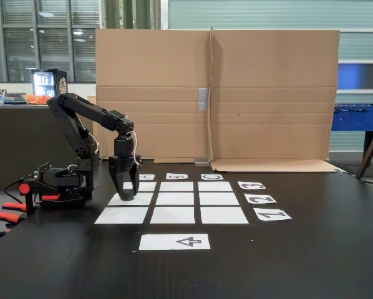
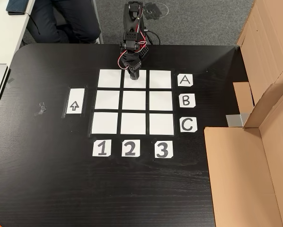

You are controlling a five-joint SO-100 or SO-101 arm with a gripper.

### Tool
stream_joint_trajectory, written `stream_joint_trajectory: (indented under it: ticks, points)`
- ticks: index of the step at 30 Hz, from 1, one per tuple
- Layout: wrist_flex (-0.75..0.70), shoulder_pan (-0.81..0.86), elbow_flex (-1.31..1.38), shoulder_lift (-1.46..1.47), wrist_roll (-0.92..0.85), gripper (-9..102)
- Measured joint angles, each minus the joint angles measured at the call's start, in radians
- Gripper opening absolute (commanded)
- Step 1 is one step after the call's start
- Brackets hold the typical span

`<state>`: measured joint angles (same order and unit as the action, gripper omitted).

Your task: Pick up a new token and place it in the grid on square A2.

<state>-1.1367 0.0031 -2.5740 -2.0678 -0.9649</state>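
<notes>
The grid of white paper cells (image 2: pixel 134 100) lies on the black table, with labels A B C on its right and 1 2 3 below it in the other view. Square A2 (image 2: pixel 140 83) is the top middle cell there, and the left middle cell (image 1: pixel 141 199) in the fixed view. My black gripper (image 2: pixel 133 74) (image 1: pixel 125 194) points straight down with its tips on or just above that cell. The fingertips converge into one dark lump. I cannot make out the token against the black fingers.
A white sheet with an arrow (image 2: pixel 75 101) (image 1: pixel 174 242) lies beside the grid. The arm's base (image 1: pixel 55 184) sits at the table's edge. A tall cardboard wall (image 1: pixel 217 93) stands behind the grid. A seated person's legs (image 2: pixel 61 19) are past the table.
</notes>
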Motion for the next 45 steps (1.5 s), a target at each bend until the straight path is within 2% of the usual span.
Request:
stream_joint_trajectory:
  ticks: [23, 36, 45]
  points:
    - [0.020, 0.000, 0.041, 0.058, 0.015, 16]
    - [0.020, -0.003, 0.041, 0.058, 0.015, 24]
    - [-0.002, -0.003, 0.041, 0.058, 0.015, 35]
